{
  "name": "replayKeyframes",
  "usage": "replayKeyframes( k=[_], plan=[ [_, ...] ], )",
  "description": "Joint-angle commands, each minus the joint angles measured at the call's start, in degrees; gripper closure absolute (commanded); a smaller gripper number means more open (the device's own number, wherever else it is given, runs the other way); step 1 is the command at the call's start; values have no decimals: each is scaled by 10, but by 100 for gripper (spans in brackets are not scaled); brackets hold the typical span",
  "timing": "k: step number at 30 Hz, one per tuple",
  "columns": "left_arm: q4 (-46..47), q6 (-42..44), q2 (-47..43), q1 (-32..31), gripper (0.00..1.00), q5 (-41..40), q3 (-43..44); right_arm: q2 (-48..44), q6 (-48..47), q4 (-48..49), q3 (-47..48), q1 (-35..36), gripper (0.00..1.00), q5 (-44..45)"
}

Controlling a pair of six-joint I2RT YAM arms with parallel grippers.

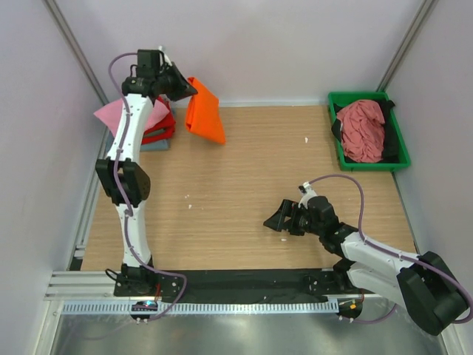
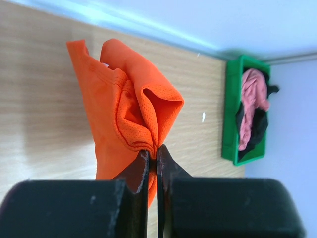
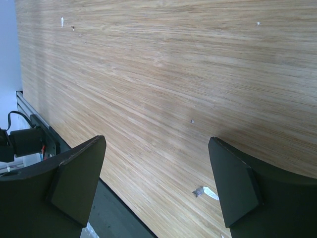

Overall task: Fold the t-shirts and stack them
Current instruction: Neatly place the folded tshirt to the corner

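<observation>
My left gripper (image 1: 191, 90) is shut on the folded orange t-shirt (image 1: 205, 111) and holds it hanging in the air at the back left. In the left wrist view the fingertips (image 2: 146, 159) pinch a bunched fold of the orange t-shirt (image 2: 124, 106). A stack of folded tees lies just left of it: light pink (image 1: 118, 112) on top, red (image 1: 164, 126) under it, grey-blue (image 1: 157, 144) at the bottom. A crumpled dusty rose tee (image 1: 361, 127) lies on a black one (image 1: 393, 148) in the tray. My right gripper (image 1: 279, 220) is open and empty, low over the bare table (image 3: 163, 89).
The green plastic tray (image 1: 366, 97) stands at the back right, also in the left wrist view (image 2: 231, 104). Small white scraps (image 3: 205, 192) lie on the wooden table. A black strip and metal rail (image 1: 222, 285) run along the near edge. Walls close in on three sides.
</observation>
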Motion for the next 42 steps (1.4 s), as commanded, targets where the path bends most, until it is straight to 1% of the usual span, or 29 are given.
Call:
replayKeyframes(
  k=[1,4,7,8,9,12,17,19,22,24,29,34,42],
  plan=[
    [20,-25,17,26,100,40,77,-3,-11,26,0,2,9,9],
    [48,-53,33,48,100,67,112,-2,-12,26,0,2,9,9],
    [99,-101,39,69,100,86,118,-2,-12,26,-1,2,9,11],
    [124,-123,41,91,100,90,121,-3,-11,26,-2,2,9,11],
    [136,-132,43,96,100,103,127,-4,-11,26,-1,2,9,12],
    [175,-155,46,115,100,112,155,-10,-11,24,-4,2,9,18],
    [260,-220,44,148,100,123,158,-20,-10,23,-7,2,9,20],
    [268,-239,44,163,100,123,159,-18,-9,23,-7,2,9,21],
    [266,-239,36,178,100,126,147,-16,-10,23,-7,2,9,20],
    [265,-234,26,182,100,133,124,-16,-10,22,-7,2,9,21],
    [255,-195,12,202,100,143,91,-17,-10,22,-6,2,9,21],
    [251,-202,26,225,100,150,99,-16,-10,23,-6,2,9,20],
    [238,-186,11,249,100,167,67,-9,-10,24,-4,2,9,19]
  ],
)
